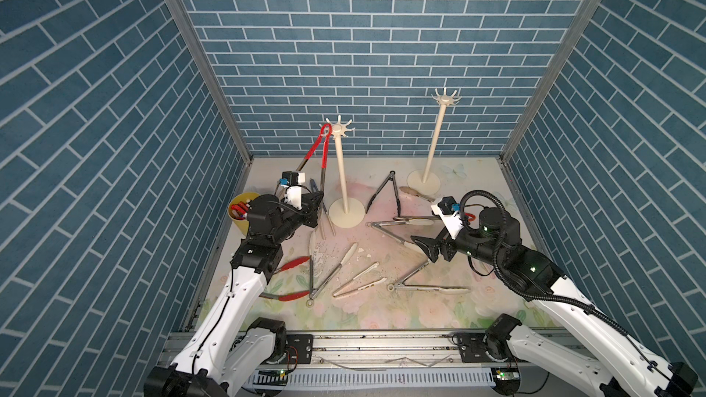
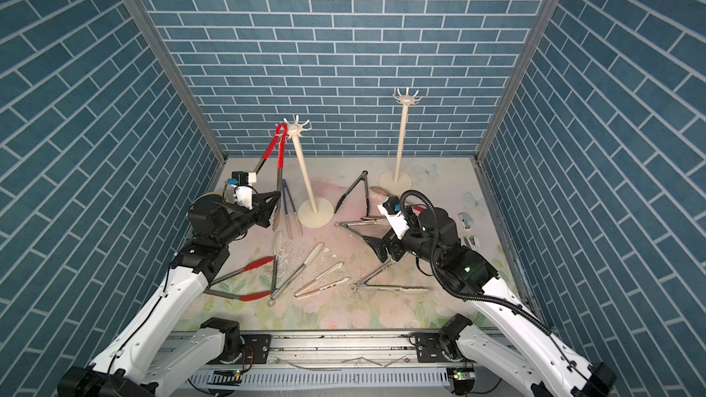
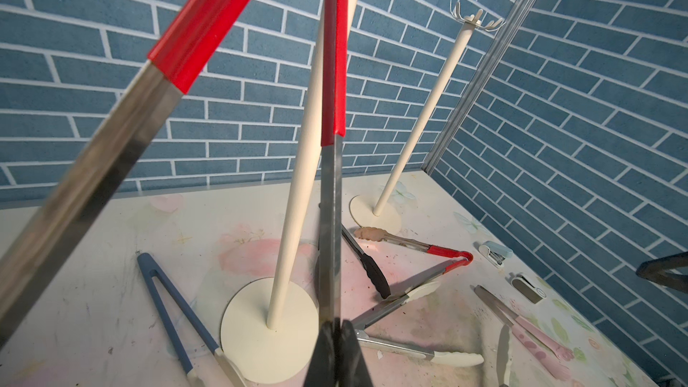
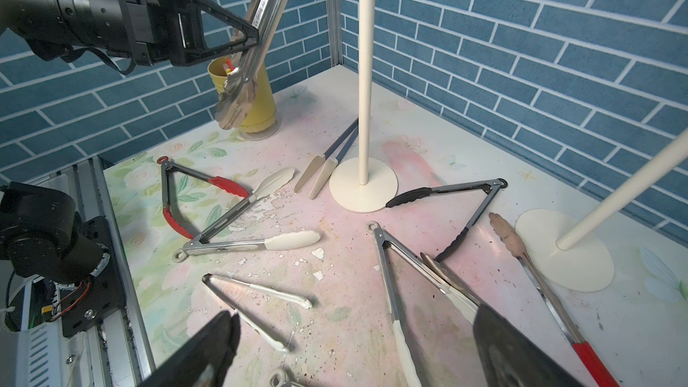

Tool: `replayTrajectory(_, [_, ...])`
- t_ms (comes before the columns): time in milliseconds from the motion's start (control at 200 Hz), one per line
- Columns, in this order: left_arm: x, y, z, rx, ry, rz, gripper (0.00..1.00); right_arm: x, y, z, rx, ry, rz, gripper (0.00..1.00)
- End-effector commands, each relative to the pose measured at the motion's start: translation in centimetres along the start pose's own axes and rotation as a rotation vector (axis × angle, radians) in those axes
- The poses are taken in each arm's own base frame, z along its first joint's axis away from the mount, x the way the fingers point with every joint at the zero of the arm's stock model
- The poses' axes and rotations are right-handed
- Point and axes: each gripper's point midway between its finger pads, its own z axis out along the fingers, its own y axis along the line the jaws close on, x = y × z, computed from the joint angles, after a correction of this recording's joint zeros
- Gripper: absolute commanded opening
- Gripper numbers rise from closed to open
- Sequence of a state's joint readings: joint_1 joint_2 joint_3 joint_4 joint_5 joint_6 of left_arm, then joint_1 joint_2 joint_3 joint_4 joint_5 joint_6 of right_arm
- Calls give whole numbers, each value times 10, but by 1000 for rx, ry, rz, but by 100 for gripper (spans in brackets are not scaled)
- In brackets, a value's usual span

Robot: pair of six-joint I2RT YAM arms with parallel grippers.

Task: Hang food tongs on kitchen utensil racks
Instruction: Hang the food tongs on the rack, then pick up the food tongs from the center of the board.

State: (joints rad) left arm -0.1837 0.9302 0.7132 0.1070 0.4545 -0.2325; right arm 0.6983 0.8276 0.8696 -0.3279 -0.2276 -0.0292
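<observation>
At the front of the flowered bench [image 1: 382, 315], several food tongs were laid flat: a red-tipped pair [image 1: 296, 262] toward the left, a slim white pair [image 1: 355, 279] in the middle and a cream-tipped steel pair [image 1: 431, 288] toward the right. Just beyond these, the right end effector [image 1: 423, 250] was held over the bench with its fingers spread wide, and another cream-tipped pair [image 1: 418, 222] was seen lying just past it. On the left side, the left end effector [image 3: 336, 331] was pressed together on 1 steel arm of a red-handled pair of tongs [image 1: 324, 154]. This pair was held clear of the bench, with its scalloped tips hanging in front of a yellow cup [image 1: 237, 223] in the right wrist view. Its red loop end was up at the crown of hooks of the nearer utensil rack [image 1: 341, 169]. In both top views the loop was seen against a hook on the left side of that crown; whether it was seated over the hook could not be told. A blue pair [image 3: 144, 262] was laid just beside the round base of this rack, and a black-tipped pair [image 1: 381, 191] lay between the 2 bases. At the back right, the farther utensil rack [image 1: 435, 135] was stood upright near the rear wall.
</observation>
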Motion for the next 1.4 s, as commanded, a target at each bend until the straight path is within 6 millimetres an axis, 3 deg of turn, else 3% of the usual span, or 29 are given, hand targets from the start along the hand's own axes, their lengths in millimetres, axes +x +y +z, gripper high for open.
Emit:
replayTrajectory(0, [8, 1, -1, 6, -15, -10, 0, -5, -4, 0, 15, -6, -44, 99])
replayTrajectory(70, [13, 2, 0, 10, -15, -20, 8, -4, -5, 3, 17, 0, -43, 99])
replayTrajectory(140, [15, 3, 2, 7, -9, -27, 32, -4, -5, 6, 17, 5, -40, 99])
replayTrajectory(240, [14, 4, 6, 4, 9, -34, 55, -3, -8, 11, 26, 17, -32, 99])
replayTrajectory(460, [12, 7, 5, -22, 25, -38, 66, -3, -12, 24, 28, 28, -14, 99])
replayTrajectory(585, [14, 16, 0, -83, 30, -53, 81, 0, -14, 30, 28, 44, -7, 99])
replayTrajectory(620, [6, 18, -2, -109, 21, -52, 83, 0, -14, 31, 28, 44, -5, 99])
replayTrajectory(895, [23, 52, -4, -291, 88, -90, 88, 2, -14, 34, 21, 51, 0, 99])
replayTrajectory(1395, [50, 90, -4, -451, 195, -170, 81, 4, -12, 35, 4, 56, 4, 99])
